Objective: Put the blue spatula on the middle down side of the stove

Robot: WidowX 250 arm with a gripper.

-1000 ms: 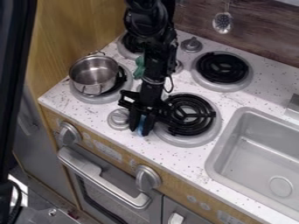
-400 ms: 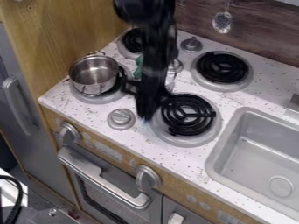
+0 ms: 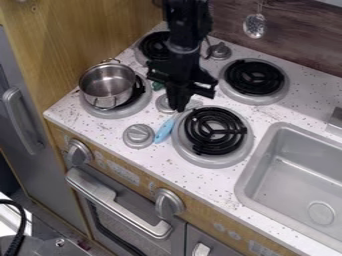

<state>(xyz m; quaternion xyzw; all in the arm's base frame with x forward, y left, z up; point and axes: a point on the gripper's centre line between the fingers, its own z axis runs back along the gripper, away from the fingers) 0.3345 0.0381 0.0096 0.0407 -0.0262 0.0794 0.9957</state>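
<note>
My gripper (image 3: 178, 106) hangs over the middle of the stove top, between the pot's burner and the front right burner. The blue spatula (image 3: 164, 131) has its handle on the white speckled surface, just right of the front knob and left of the front right burner. Its far end runs up under my gripper, where it is partly hidden. From this angle I cannot tell whether the fingertips touch it. The stove (image 3: 150, 152) shows its bare front strip below the handle.
A metal pot (image 3: 107, 85) sits on the left burner. The front knob (image 3: 139, 136) stands left of the spatula, and another knob (image 3: 219, 50) is at the back. Something green (image 3: 157, 85) lies behind the gripper. The sink (image 3: 294, 170) is at the right.
My gripper has moved up and back from the stove's front area, turning as it went. The blue handle, earlier mostly hidden by the gripper, is now exposed.
</note>
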